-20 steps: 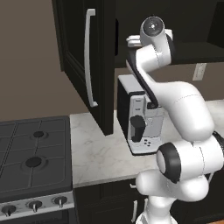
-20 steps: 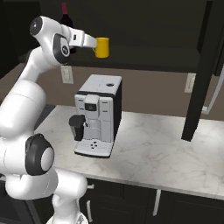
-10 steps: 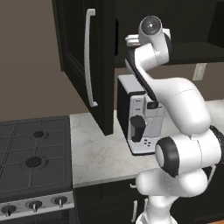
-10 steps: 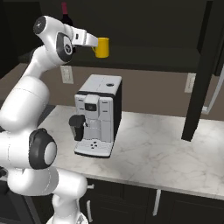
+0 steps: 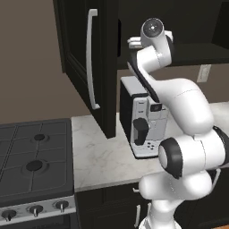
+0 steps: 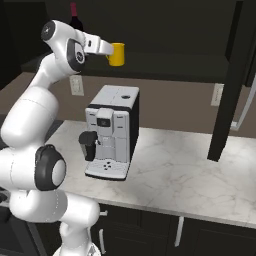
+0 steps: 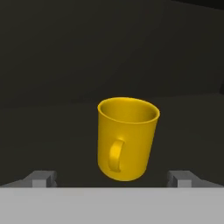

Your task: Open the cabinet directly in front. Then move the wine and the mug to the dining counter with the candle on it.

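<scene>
Cabinet (image 6: 150,30) shelf: mug (image 7: 127,138) (wine (image 6: 75,17) behind)

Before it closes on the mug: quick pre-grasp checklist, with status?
1. Cabinet doors open: ok, both swung out, shelf reachable.
2. Gripper open: ok, fingertips stand wide, one on each side of the mug.
3. Mug centred between the fingertips: ok in the hand view.
4. Mug upright: ok, mouth up, handle facing the camera.
5. Fingertips already around the mug body: cannot tell; in the right base view the hand sits right at the mug, depth unclear.
6. Wine clear of the hand: ok, it stands apart, behind the arm's wrist.
</scene>
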{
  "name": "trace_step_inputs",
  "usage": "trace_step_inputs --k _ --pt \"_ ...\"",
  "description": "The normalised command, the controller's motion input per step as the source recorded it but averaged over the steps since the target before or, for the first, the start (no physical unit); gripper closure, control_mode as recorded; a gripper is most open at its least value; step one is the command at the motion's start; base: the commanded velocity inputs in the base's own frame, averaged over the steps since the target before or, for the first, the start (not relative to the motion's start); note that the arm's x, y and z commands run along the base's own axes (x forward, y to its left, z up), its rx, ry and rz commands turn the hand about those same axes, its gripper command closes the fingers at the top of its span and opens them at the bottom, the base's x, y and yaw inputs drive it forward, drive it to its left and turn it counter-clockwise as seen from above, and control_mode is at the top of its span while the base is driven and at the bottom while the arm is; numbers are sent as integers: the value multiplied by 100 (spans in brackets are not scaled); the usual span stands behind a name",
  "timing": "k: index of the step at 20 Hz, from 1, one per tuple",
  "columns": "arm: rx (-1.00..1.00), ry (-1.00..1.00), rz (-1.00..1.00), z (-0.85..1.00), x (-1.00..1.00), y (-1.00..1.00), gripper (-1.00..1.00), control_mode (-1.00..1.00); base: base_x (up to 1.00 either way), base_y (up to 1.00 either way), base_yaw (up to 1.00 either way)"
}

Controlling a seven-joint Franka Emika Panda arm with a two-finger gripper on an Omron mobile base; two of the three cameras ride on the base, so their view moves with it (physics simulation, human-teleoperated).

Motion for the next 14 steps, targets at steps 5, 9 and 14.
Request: trace_step_inputs --k 5,9,14 --pt "0 0 0 -1 22 -1 -100 -100 0 0 0" --pt "0 0 0 -4 26 -2 -100 -100 0 0 0" --pt "0 0 0 -4 25 -2 -100 -100 0 0 0"
